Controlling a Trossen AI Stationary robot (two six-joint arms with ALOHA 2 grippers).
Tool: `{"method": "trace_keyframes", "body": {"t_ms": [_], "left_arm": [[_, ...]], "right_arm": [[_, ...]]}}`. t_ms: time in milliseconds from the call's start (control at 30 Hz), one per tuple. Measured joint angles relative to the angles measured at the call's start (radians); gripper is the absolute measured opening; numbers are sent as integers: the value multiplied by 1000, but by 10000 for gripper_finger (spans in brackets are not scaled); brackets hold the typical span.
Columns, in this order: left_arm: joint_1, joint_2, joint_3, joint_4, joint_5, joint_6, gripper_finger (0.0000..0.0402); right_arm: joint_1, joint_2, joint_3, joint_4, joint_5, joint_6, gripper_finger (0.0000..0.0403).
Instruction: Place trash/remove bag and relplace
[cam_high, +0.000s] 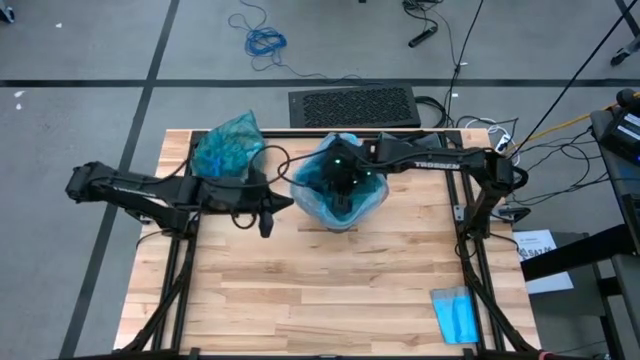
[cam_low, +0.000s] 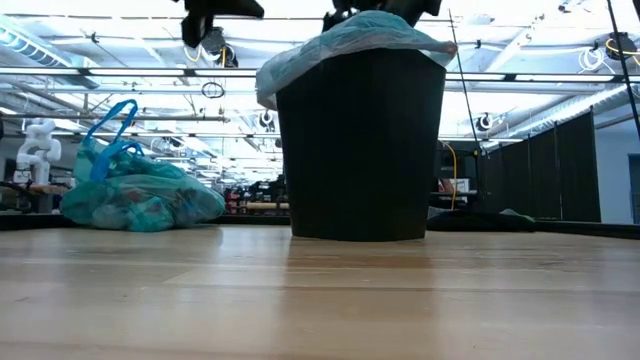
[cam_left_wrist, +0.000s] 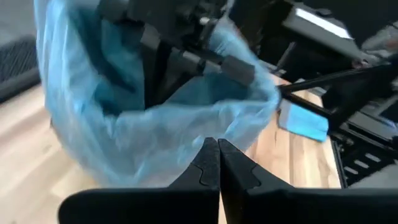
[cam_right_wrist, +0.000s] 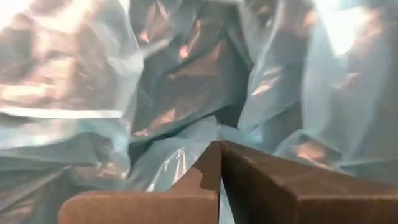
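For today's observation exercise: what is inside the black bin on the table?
The black bin holds a light blue bag lining it, folded over the rim. The right hand, shut, reaches down into it. The crumpled plastic covers the bin's bottom, so anything beneath stays unseen.

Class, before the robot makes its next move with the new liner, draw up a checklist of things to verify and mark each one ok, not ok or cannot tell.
1. Light sky-blue plastic bag sits in the black round bin, edge draped over the rim: ok.
2. Liner folded down evenly all round: cannot tell.
3. Tied dark teal plastic bag is out of the bin, on the wooden table: ok.
4. Right gripper is down inside the liner, fingers shut: ok.
5. Left gripper is beside the bin, shut, holding nothing: ok.
6. Trash scraps inside the teal bag: cannot tell.
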Motion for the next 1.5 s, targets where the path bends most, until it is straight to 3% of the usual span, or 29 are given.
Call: {"method": "trace_keyframes", "body": {"t_ms": [167, 367, 700, 933, 1067, 1233, 1500], "left_arm": [[39, 46, 115, -11, 82, 148, 0], [141, 217, 289, -170, 224, 288, 0], [240, 417, 566, -249, 306, 495, 0], [281, 478, 574, -363, 336, 489, 0], [284, 482, 574, -416, 334, 477, 0], [285, 455, 574, -481, 318, 470, 0], [284, 422, 574, -488, 311, 462, 0]], "right_arm": [[0, -62, 0, -3, 50, 36, 0], [0, -150, 0, 2, 95, 63, 0], [-4, -256, 1, 38, 108, 81, 0], [-37, -226, -80, 61, 8, 119, 0], [-31, -225, -200, 197, -46, 152, 0], [-27, -231, -282, 335, -38, 170, 0], [13, -131, -218, 230, -16, -50, 0]]}}
